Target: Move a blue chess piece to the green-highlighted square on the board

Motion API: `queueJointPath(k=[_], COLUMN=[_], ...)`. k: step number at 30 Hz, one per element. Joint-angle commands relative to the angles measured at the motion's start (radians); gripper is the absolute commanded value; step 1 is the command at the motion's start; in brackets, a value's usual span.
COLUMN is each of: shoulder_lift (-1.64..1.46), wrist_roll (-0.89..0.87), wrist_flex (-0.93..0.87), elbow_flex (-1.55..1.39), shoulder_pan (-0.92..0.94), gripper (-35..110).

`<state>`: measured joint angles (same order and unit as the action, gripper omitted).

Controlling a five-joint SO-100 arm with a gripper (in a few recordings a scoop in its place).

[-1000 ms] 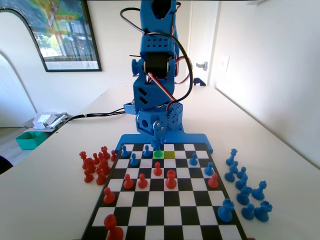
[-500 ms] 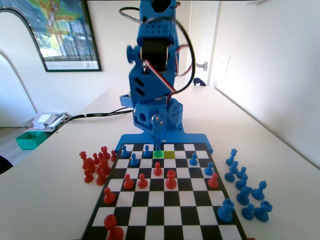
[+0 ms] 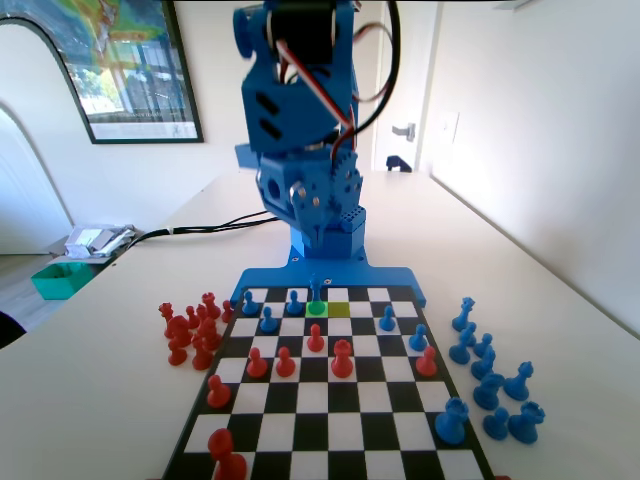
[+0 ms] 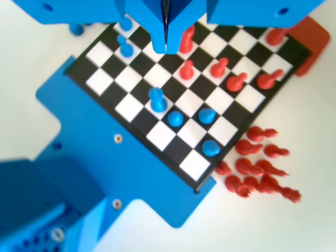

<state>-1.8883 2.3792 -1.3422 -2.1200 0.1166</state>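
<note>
At the board's far end, fixed view: the blue chess piece (image 3: 317, 293) stands upright on the green-highlighted square (image 3: 317, 309), free of the arm.
Neighbour square: a duller yellow-green square (image 3: 339, 309) lies just beside it, to the right in the fixed view.
Gripper (image 4: 166, 46): raised well above the board (image 4: 173, 149), jaws pressed together, holding nothing.
Wrist view: the blue chess piece (image 4: 157, 100) sits below the gripper, with round-headed blue pawns (image 4: 175, 118) near it.
Task status (judgement): placement looks done.
Handling (judgement): light, rigid moulded plastic, smooth, probably a little slippery; narrow base, so it could tip if nudged.
Grasp point (judgement): the slim stem under the pointed top, jaws closing from both sides.
Writing or brands: none readable on piece, board or surface; the wall poster (image 3: 130, 60) is too small to read.
</note>
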Motion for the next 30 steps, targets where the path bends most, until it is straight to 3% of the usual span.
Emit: queueJointPath(k=[1, 13, 20, 30], shoulder_lift=[-0.130, -0.480, -0.664, -0.950], wrist_roll=[-0.104, -0.541, -0.578, -0.584], wrist_flex=[-0.124, -0.347, -0.443, -0.364], elbow_flex=[0.132, 0.245, 0.221, 0.002], shoulder_pan=[-0.012, -0.071, -0.074, -0.100], gripper=[1, 1, 1, 1])
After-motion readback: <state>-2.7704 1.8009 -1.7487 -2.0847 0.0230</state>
